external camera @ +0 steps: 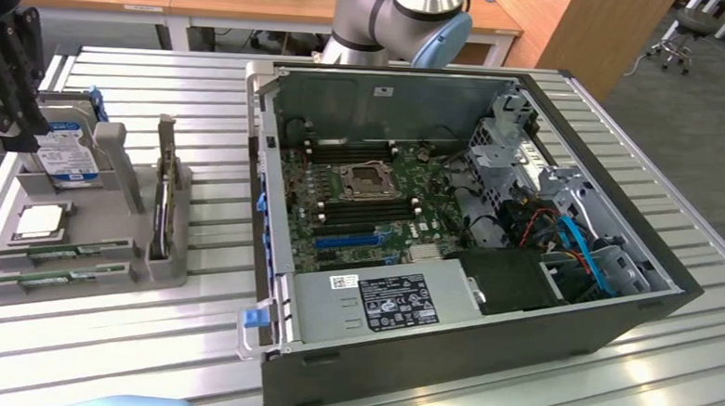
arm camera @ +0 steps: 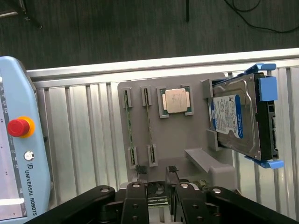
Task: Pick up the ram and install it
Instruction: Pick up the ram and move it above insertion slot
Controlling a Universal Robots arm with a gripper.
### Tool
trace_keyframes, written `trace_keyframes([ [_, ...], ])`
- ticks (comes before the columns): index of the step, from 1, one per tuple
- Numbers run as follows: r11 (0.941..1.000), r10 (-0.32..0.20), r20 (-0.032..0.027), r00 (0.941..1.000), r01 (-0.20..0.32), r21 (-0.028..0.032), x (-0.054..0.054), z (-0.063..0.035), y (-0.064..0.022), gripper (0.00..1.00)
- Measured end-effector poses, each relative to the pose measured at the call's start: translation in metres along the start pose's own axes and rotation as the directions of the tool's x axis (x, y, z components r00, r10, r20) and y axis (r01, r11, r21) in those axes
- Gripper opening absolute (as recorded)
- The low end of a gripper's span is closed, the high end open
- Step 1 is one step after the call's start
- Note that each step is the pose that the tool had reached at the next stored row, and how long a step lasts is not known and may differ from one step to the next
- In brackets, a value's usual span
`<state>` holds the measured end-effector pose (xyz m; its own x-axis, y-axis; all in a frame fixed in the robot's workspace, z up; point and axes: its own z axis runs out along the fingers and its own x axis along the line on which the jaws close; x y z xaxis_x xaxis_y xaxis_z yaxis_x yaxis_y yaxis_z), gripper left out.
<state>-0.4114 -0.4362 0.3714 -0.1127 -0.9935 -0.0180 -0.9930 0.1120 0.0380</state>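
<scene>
Exterior view's left: gripper (arm camera: 158, 173) hangs over the gray tray (external camera: 104, 217), fingers (arm camera: 173, 171) spread with a small gap, nothing pinched. The ram (arm camera: 149, 126) sits in the tray, apparently on edge, both ends in holders. Second stick (arm camera: 127, 128) lies just beside it, then the processor (arm camera: 176, 100), with the hard drive (arm camera: 236, 116) at the tray's other end. Ram not picked up yet.

My read: light, stiff, thin board. Fragile at the chips and edge contacts. Pinch across the two flat faces near mid-length with gentle force. The edge is narrow, so an off-centre grip could tilt it.

Exterior view's right: open PC case (external camera: 479, 353), motherboard (external camera: 393, 219) exposed, socket (external camera: 364, 180) bare.
</scene>
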Motion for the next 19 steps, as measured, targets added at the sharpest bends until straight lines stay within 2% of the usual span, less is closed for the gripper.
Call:
trace_keyframes([
  [5,1.0000,0.000,0.0001,1.0000,0.000,0.0001,0.000,0.0038,-0.0001,0.29],
  [19,1.0000,0.000,0.0001,1.0000,0.000,0.0000,0.001,0.0291,-0.0011,0.29],
])
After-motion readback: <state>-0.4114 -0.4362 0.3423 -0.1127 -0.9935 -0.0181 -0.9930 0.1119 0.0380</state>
